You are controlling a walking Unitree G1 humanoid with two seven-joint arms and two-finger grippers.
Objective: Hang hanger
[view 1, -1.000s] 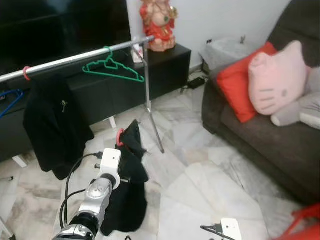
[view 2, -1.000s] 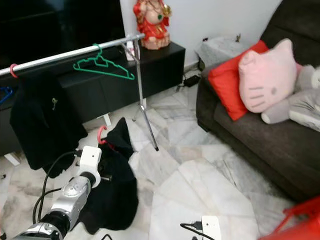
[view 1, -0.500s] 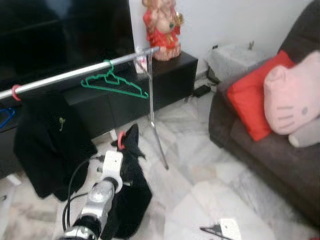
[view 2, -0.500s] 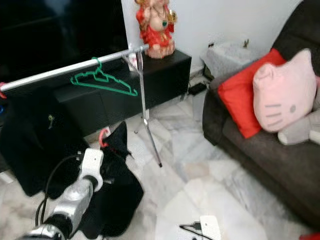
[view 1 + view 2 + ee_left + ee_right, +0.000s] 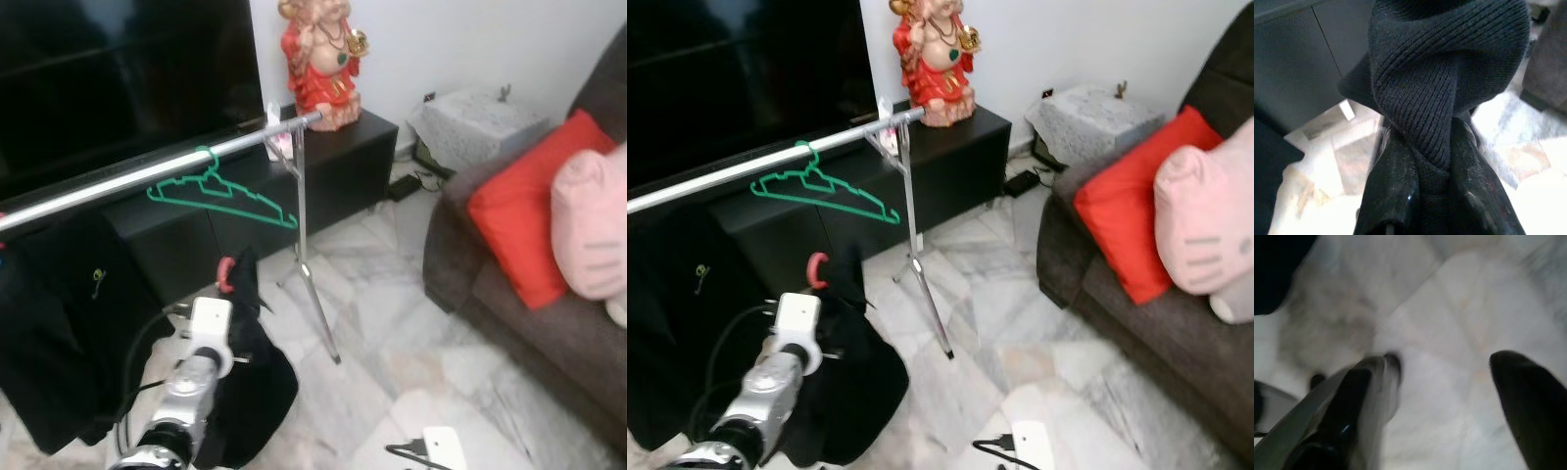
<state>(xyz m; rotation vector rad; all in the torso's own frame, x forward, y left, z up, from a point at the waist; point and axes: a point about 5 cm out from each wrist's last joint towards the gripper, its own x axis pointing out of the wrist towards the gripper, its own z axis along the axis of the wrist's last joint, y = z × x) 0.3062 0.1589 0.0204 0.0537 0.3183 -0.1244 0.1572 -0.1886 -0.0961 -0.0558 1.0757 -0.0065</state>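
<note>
My left gripper (image 5: pixel 1430 161) is shut on a black knit garment (image 5: pixel 1440 73) that hangs on a hanger with a red hook (image 5: pixel 224 275). I hold it up in front of me, below the silver clothes rail (image 5: pixel 147 176). The hook's tip sits under the rail, left of the rail's upright pole (image 5: pixel 315 284). An empty green hanger (image 5: pixel 220 196) hangs on the rail just above it. Another black garment (image 5: pixel 59 323) hangs from the rail at the left. My right gripper (image 5: pixel 1442 396) is open over the bare marble floor (image 5: pixel 1449 308), low at my right side.
A black TV cabinet (image 5: pixel 323 166) with a red figurine (image 5: pixel 321 59) stands behind the rail. A dark sofa (image 5: pixel 549 294) with a red cushion (image 5: pixel 534 211) and a pink plush pillow (image 5: pixel 593 220) is at the right. Marble floor (image 5: pixel 392 343) lies between.
The camera has moved closer to the rail. The held garment and its red hook have moved forward at about the same height.
</note>
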